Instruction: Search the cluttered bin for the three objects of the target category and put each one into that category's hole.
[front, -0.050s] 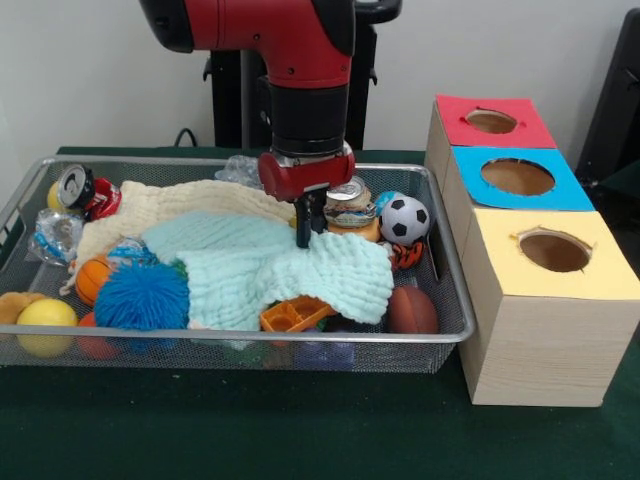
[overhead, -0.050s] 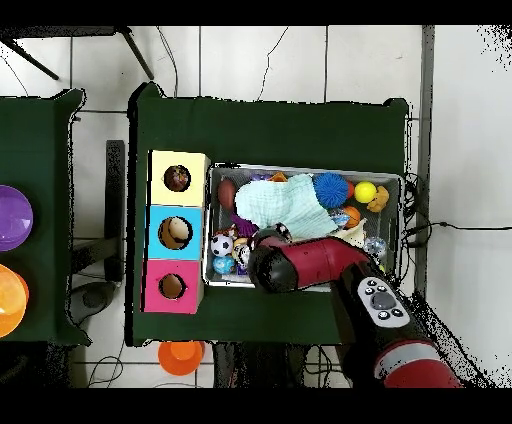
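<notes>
A wire bin (front, -0.050s: 250, 340) holds a mint cloth (front, -0.050s: 290, 270) spread over a cream cloth (front, -0.050s: 170, 205) and several toys. My gripper (front, -0.050s: 310, 232) reaches straight down mid-bin and looks shut on the mint cloth's back edge. Just right of it sit a tin can (front, -0.050s: 350, 205) and a small soccer ball (front, -0.050s: 405, 219). A brown football (front, -0.050s: 412, 310), orange block (front, -0.050s: 293, 314), blue spiky ball (front, -0.050s: 142, 296), mini basketball (front, -0.050s: 92, 278) and yellow ball (front, -0.050s: 45, 325) poke out around the cloth. In the overhead view the arm (overhead, -0.050s: 300, 265) hides the gripper above the mint cloth (overhead, -0.050s: 285, 205).
Three wooden boxes stand right of the bin, with a red hole (front, -0.050s: 491, 121), blue hole (front, -0.050s: 517, 176) and yellow hole (front, -0.050s: 554, 250). A red can (front, -0.050s: 85, 190) and crushed bottle (front, -0.050s: 55, 235) lie at the bin's far left. Purple bowl (overhead, -0.050s: 12, 217) sits on a side table.
</notes>
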